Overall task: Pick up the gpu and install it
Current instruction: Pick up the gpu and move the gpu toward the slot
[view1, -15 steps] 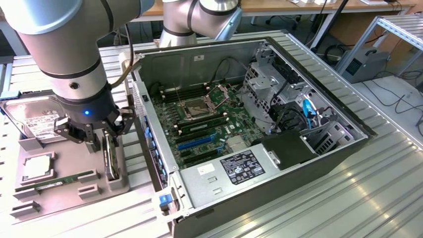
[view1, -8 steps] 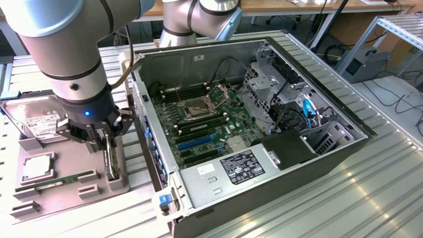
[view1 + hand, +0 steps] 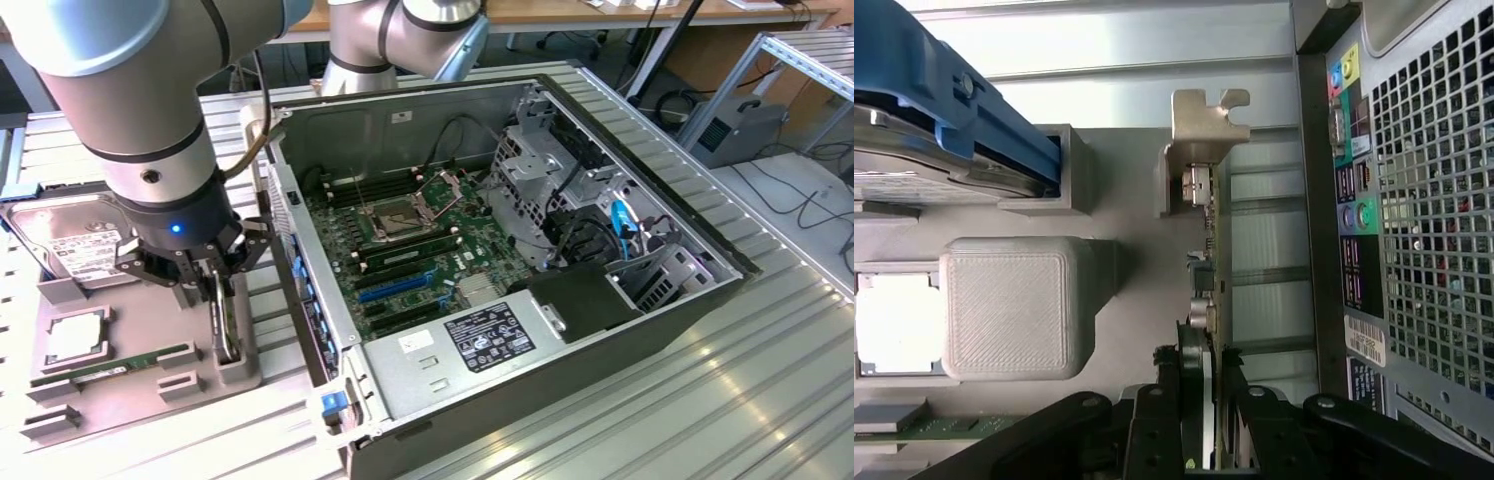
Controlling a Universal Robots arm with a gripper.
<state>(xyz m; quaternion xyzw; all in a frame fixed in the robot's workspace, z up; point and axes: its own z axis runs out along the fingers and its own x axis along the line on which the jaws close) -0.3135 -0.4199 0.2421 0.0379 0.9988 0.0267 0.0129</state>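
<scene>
Gripper (image 3: 1206,365) straddles the upright gpu (image 3: 1202,180) (in its grey holder (image 3: 1124,200)), jaws seemingly clamped on it.

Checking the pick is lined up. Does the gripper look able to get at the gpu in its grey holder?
Probably yes. The gripper looks already closed on the gpu, which stands on edge in the grey holder; the computer case beside it stands apart from the card.
</scene>
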